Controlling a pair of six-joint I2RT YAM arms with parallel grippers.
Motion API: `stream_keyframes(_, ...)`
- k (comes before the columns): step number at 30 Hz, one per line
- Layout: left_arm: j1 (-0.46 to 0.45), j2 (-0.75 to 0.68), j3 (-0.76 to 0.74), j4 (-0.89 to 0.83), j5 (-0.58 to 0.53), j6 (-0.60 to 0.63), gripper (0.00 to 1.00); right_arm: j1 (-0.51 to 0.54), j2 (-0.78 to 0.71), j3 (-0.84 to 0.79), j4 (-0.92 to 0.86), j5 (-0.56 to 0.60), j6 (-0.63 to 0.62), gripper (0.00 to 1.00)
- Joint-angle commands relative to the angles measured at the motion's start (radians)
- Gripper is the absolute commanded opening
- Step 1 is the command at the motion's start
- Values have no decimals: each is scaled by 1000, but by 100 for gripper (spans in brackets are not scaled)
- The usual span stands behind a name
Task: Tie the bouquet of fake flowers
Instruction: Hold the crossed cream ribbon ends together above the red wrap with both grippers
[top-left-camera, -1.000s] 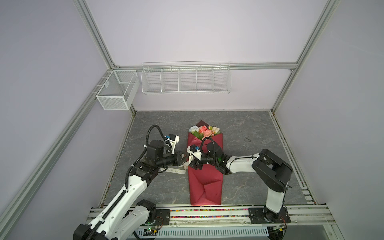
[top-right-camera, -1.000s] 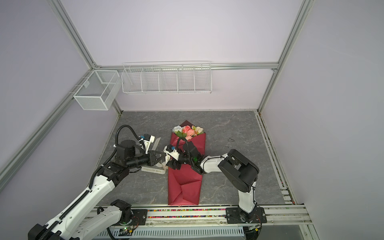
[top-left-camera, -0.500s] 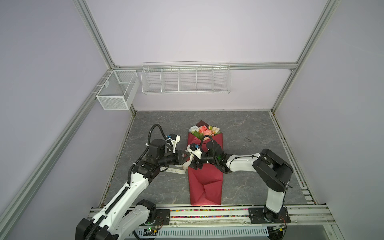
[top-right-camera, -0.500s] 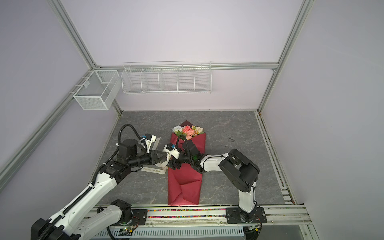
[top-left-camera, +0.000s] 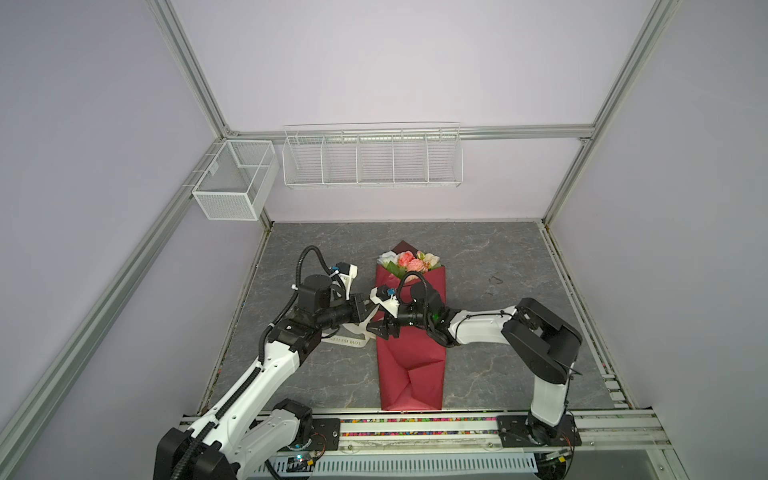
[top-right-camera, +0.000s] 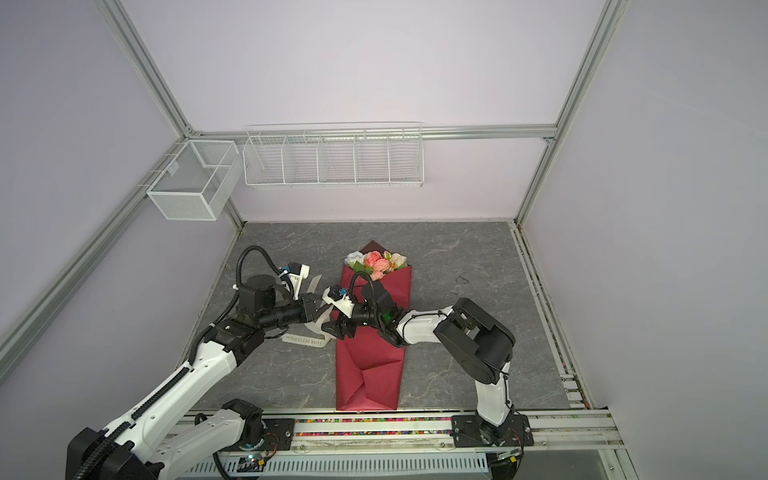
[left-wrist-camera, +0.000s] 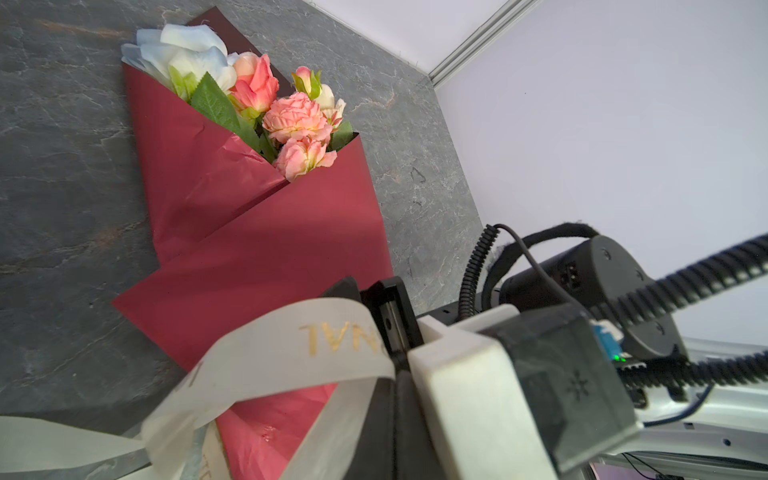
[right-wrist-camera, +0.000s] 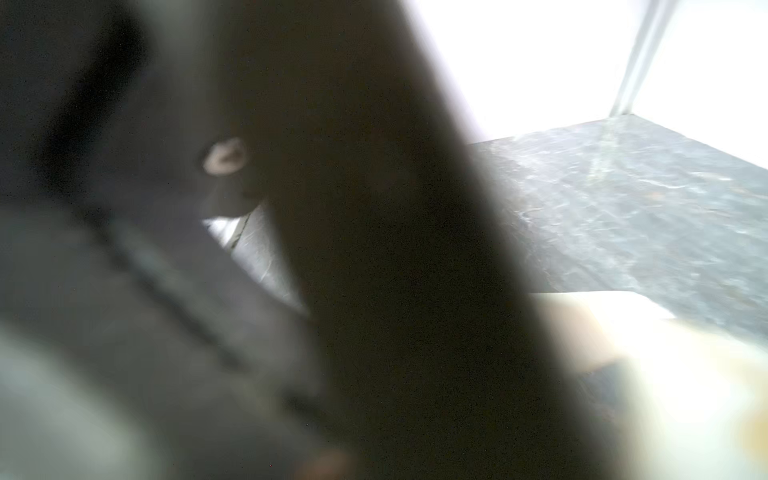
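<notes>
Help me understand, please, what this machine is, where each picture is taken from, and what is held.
These are two robot arms on a rail in front, each ending in a two-finger gripper. Both top views come from one camera head overhead. The other two come from cameras on the wrists, and the right wrist view is mostly blocked and blurred. On the grey table lies the bouquet of fake flowers, wrapped in dark-red paper, with a cream ribbon beside it. The left gripper is shut on that ribbon, holding a loop up. The right gripper is open close by, apparently holding nothing.
</notes>
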Motion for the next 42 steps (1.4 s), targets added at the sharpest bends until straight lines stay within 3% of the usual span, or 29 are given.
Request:
stream_keyframes(1,0,-27,26,30,7,-3,0,2,-3,-34,62,128,21,71)
stream_keyframes(5,0,-65,15,16,-28,-7,0,0,-56,-99,54,229,-7,70)
stream_keyframes(9,-1,-74,8,15,-28,-7,0,-15,-53,-126,82,236,10,73)
stream_keyframes(15,0,-67,13,25,6,-15,0,-7,16,-87,172,167,55,76)
stream_keyframes(26,0,-79,17,-9,-15,-7,0,7,84,-8,157,-52,71,76)
stream_keyframes(31,-1,-82,16,-13,-16,-7,0,7,92,-5,161,-47,78,74)
stream_keyframes(36,-1,-88,15,-8,-15,-10,0,6,124,21,171,-55,116,64)
stream_keyframes(40,0,-90,15,-9,-17,-13,0,7,133,17,215,-32,146,44)
stream_keyframes(42,-1,-96,15,-18,-19,-9,0,7,126,9,223,-3,149,30)
